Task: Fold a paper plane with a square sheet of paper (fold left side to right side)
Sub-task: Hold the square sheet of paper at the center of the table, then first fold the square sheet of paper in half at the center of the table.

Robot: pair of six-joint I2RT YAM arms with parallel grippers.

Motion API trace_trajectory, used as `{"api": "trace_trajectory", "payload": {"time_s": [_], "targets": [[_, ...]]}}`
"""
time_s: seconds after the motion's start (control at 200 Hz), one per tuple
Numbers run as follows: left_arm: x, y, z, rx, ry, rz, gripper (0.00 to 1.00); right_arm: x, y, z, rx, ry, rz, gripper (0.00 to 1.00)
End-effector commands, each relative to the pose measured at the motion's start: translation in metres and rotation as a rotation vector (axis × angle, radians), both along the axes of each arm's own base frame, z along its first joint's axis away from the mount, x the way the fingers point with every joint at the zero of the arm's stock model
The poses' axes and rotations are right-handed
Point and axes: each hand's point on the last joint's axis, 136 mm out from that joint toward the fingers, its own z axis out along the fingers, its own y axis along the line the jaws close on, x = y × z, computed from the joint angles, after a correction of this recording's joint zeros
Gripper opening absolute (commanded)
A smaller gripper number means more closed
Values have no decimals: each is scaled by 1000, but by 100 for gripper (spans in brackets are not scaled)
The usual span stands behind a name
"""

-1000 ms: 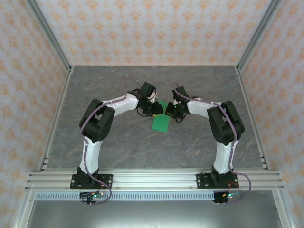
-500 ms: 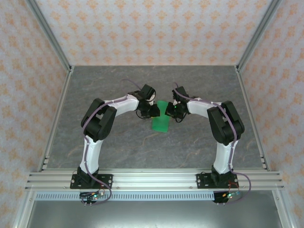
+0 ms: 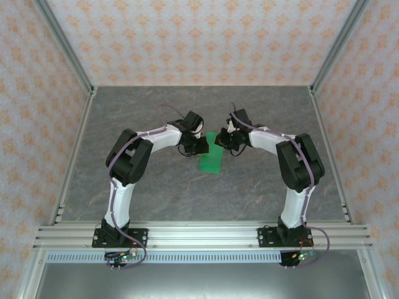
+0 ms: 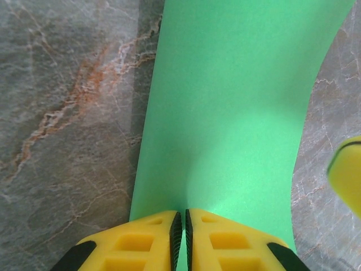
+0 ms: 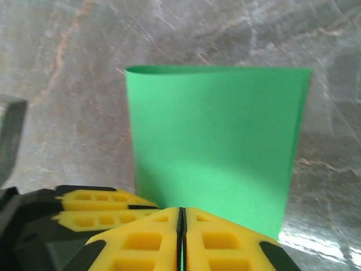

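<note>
The square sheet of paper [image 3: 211, 161] is bright green and bent over into a narrow strip, lying in the middle of the table with its far end raised. My left gripper [image 3: 201, 147] is shut, and its fingertips press on the paper's [image 4: 225, 113] left side, partway along. My right gripper [image 3: 223, 142] is shut above the paper's right side. In the right wrist view its closed jaws [image 5: 181, 213] hover over the paper [image 5: 217, 135], which curls softly along its left side. The left gripper's fingers [image 5: 96, 206] sit just beside them.
The grey marbled table [image 3: 156, 187] lies open around the paper. Patterned walls and metal frame posts [image 3: 68, 62] enclose the workspace. A yellow fingertip [image 4: 347, 169] of the right gripper shows at the right edge of the left wrist view.
The right gripper has shifted slightly away and up at the paper's far end. The left gripper has drawn back a little to the left. Both stay shut, but the right one is lifted off the paper.
</note>
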Motion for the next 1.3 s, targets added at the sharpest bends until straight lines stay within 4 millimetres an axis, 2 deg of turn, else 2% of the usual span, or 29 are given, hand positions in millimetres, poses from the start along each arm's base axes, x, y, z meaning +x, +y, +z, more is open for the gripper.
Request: {"api": "trace_trajectory", "payload": {"time_s": [0.0,0.17,0.41,0.746,0.921,1.141,1.296], "targets": [[-23,17,-32,90,84,-4,16,23,16,20,78,-57,5,12],[-23,17,-32,88,85,-4,16,38,29,12,99,-42,16,12],[-23,16,-31,82,82,-11,16,40,30,-20,57,21,13,12],[-28,12,-21,46,70,-37,16,32,7,-58,-127,99,1,12],[-47,13,-18,2,85,-69,16,27,0,-67,-163,132,-7,12],[-81,12,-20,-49,117,-140,16,25,-1,-70,-174,142,-4,12],[-101,15,-13,-71,117,-190,15,26,-2,-72,-178,148,-5,12]]}}
